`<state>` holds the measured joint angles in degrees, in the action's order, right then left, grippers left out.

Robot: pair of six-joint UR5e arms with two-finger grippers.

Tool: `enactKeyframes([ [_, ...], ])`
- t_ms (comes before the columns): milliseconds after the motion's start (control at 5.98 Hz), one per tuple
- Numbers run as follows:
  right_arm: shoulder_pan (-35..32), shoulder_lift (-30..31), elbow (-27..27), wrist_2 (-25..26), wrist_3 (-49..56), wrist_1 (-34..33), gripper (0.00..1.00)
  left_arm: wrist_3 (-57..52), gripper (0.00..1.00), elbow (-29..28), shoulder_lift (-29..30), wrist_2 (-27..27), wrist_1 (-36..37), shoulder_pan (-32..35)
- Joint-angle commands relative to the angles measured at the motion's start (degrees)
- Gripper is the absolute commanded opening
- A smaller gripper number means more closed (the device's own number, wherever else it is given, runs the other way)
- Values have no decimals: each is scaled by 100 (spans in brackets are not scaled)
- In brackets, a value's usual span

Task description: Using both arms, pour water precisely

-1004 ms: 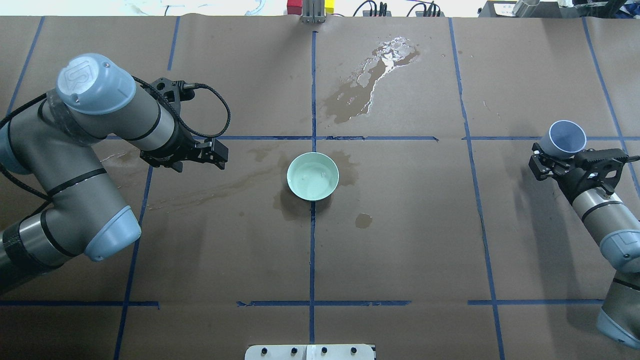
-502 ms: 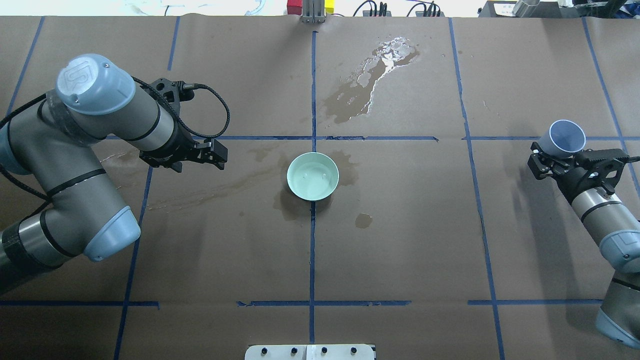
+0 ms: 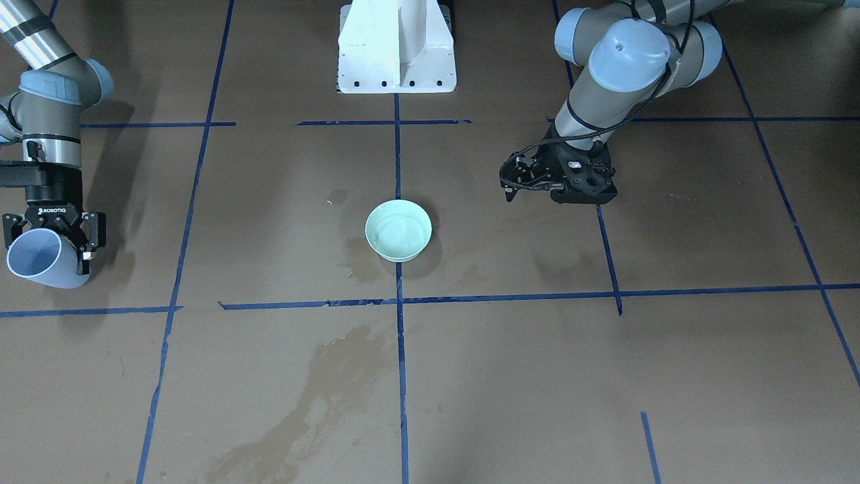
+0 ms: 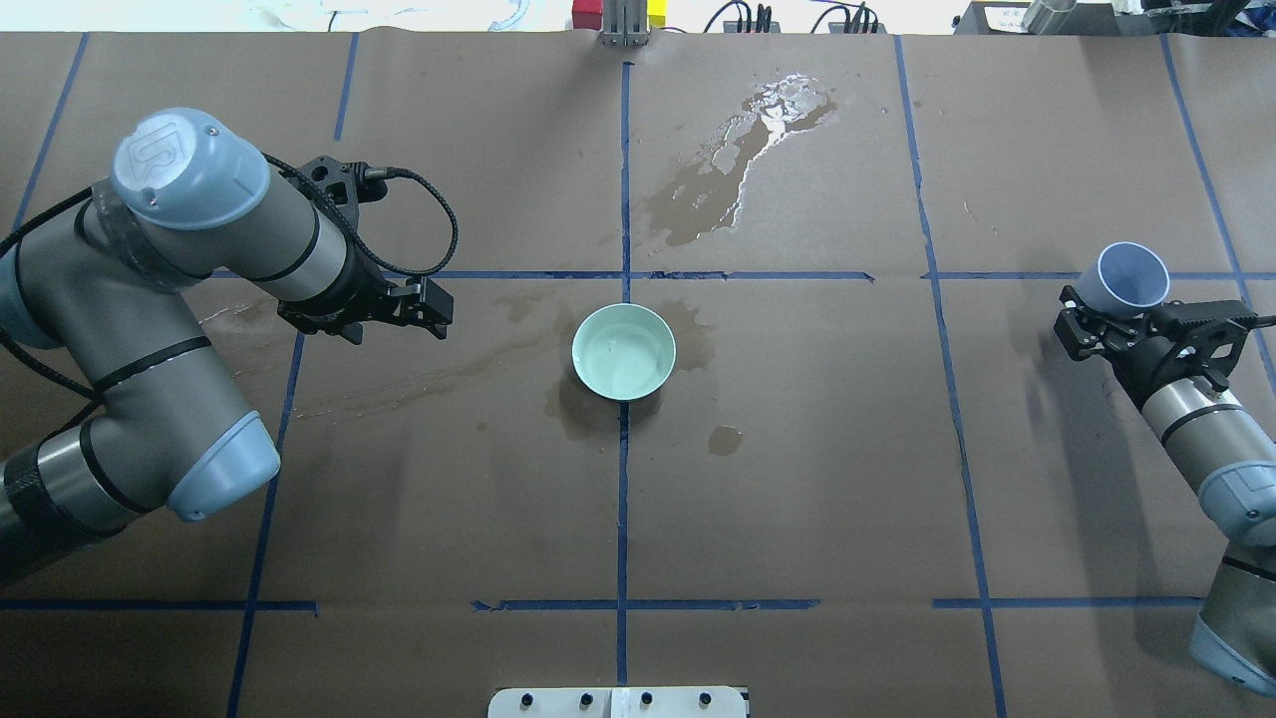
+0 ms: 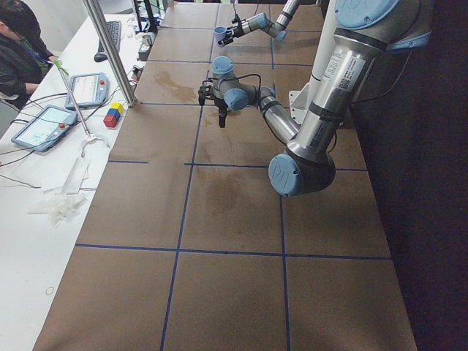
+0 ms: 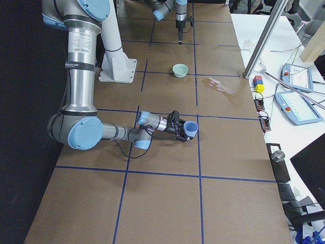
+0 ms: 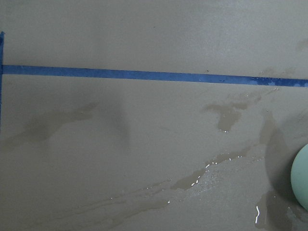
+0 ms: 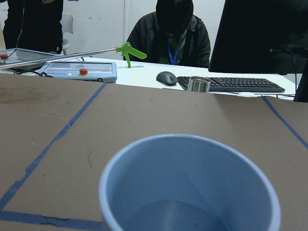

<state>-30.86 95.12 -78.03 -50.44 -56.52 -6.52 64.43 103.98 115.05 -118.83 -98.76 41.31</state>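
A mint-green bowl (image 4: 624, 351) stands at the table's middle with a faint sheen of water in it; it also shows in the front view (image 3: 398, 230). My right gripper (image 4: 1107, 321) is shut on a pale-blue cup (image 4: 1132, 275) far to the bowl's right, holding it above the table, tilted. In the right wrist view the cup (image 8: 190, 187) holds a little clear water (image 8: 178, 216) at its bottom. My left gripper (image 4: 436, 304) is open and empty, hovering left of the bowl. The bowl's edge shows in the left wrist view (image 7: 301, 185).
A shiny spilled puddle (image 4: 743, 165) lies on the brown paper beyond the bowl. Damp stains (image 4: 419, 384) run left of the bowl, with more around it. The white pedestal (image 3: 396, 47) stands at the near edge. Operators and devices are beyond the far edge.
The right gripper with the cup has not moved. The inside of the bowl looks unchanged. The left arm has not moved.
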Motion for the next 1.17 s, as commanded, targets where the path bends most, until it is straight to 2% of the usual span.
enactKeyframes([
  [0,10,-2,50,-1,0,19,65,-1,100,0,0,-9,-3,9],
  [335,19,6,42,-1,0,54,74,-18,100,0,0,-9,-3,9],
  [669,45,6,86,-1,1,134,92,-18,100,0,0,-9,-3,9],
  [1004,45,6,95,-1,0,134,94,-18,100,0,0,0,6,9],
])
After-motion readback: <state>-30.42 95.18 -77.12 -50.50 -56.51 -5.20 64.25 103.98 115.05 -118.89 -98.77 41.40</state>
